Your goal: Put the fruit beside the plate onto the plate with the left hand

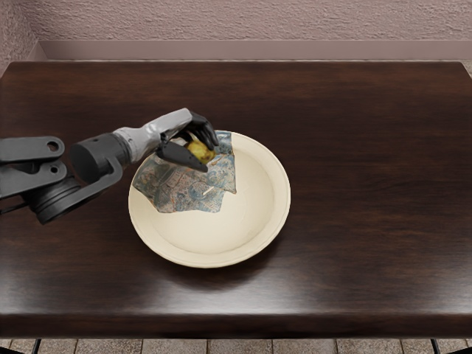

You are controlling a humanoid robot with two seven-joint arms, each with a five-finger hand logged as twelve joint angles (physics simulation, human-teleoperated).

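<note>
Your left hand point(190, 144) grips the yellow fruit point(199, 151) over the plate's point(274, 214) upper-left rim. A patterned patch is part of the plate on the dark table point(369, 147).

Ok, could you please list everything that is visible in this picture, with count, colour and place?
table: one, dark brown, fills most of the view
plate: one, cream with a blue-grey patterned patch on its left part, middle of the table
fruit: one, yellow, held over the plate's upper left part
wall: one, pinkish, behind the table
left hand: one, grey with black fingers, arm entering from the left edge, closed on the fruit
right hand: not in view
</note>
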